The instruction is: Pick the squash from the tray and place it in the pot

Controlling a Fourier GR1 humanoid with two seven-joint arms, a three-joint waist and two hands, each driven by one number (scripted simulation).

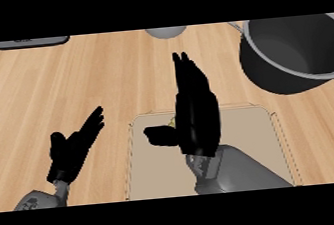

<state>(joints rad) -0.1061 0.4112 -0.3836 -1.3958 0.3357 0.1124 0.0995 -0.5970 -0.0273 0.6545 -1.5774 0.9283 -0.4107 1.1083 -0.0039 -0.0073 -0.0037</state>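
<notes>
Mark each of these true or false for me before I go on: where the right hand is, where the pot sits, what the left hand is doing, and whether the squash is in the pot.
1. The right hand is over the tray. True.
2. The pot sits left of the tray. False: it is at the upper right.
3. The left hand holds the squash. False: it is open beside the tray, holding nothing.
4. The pot's inside shows no squash. True.
</notes>
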